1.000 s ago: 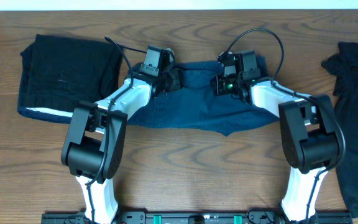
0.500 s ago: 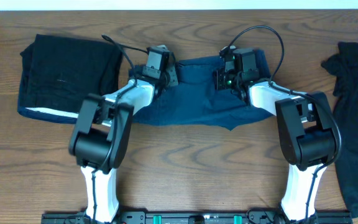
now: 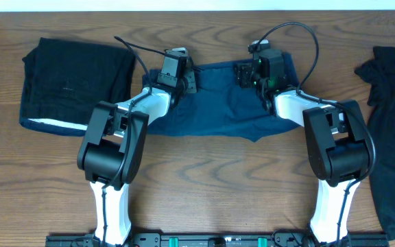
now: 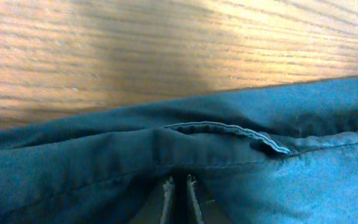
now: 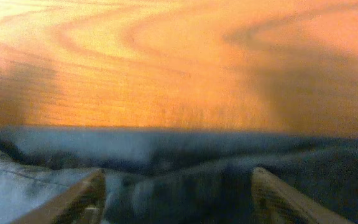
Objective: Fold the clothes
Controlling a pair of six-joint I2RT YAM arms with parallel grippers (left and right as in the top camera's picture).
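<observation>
Navy garment [image 3: 218,113] on bench [image 3: 211,185] centre, looks doubled once. Left hand [image 4: 179,198] nearly together at hem; right hand [image 5: 178,194] spread wide, holding nothing. Black piece [image 3: 74,82] far left folded; black garment [image 3: 393,123] right unfolded, pending.

The wooden table [image 3: 211,178] carries a navy cloth [image 3: 218,110] mid-table, a white-edged black piece [image 3: 74,75] left, black garment [image 3: 393,123] right.

Creased navy cloth [image 4: 291,174] on wooden table [image 4: 166,43]

Free wood around the navy cloth [image 3: 218,113]
Bare table [image 3: 218,178] lies before and behind it; black pile [image 3: 74,79] sits left, black cloth [image 3: 393,123] right; left arm [image 3: 115,137] and right arm [image 3: 334,144] cross its near corners.
</observation>
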